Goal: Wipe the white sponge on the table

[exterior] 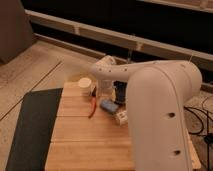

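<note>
The gripper (105, 91) hangs over the 12 o'clock side of the desk (80, 145). I cannot tell if it holds anything. The wiping seems not begun yet.

High near view behind arm (155, 95), pincer (103, 93) over table (80, 142)
</note>
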`<state>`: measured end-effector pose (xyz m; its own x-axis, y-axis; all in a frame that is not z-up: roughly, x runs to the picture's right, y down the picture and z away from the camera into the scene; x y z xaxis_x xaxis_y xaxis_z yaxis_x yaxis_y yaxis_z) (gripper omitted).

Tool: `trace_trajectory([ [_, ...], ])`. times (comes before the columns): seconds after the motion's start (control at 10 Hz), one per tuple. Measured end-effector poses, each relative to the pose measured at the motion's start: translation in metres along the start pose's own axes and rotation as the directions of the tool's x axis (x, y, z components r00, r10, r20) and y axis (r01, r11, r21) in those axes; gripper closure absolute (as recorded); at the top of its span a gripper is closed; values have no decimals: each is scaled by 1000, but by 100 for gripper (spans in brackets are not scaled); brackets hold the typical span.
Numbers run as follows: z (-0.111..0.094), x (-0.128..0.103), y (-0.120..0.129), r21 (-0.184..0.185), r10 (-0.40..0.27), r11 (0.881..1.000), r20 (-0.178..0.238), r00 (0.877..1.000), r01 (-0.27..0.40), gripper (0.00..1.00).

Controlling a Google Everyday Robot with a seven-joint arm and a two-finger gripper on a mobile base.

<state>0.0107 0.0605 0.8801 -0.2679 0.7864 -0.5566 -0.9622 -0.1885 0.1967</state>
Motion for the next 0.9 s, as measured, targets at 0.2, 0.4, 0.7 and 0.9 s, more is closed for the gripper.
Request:
trace_trajectory([
  [0.2,14,-3,-4,20,22,1000,-17,1000,-22,35],
  [0.4,29,-3,-5,33,42,999,-41,998,-41,35],
  [0.7,43,0,4,37,39,999,-67,997,-37,35],
  [0.9,54,5,7,41,39,999,-95,995,-35,35],
])
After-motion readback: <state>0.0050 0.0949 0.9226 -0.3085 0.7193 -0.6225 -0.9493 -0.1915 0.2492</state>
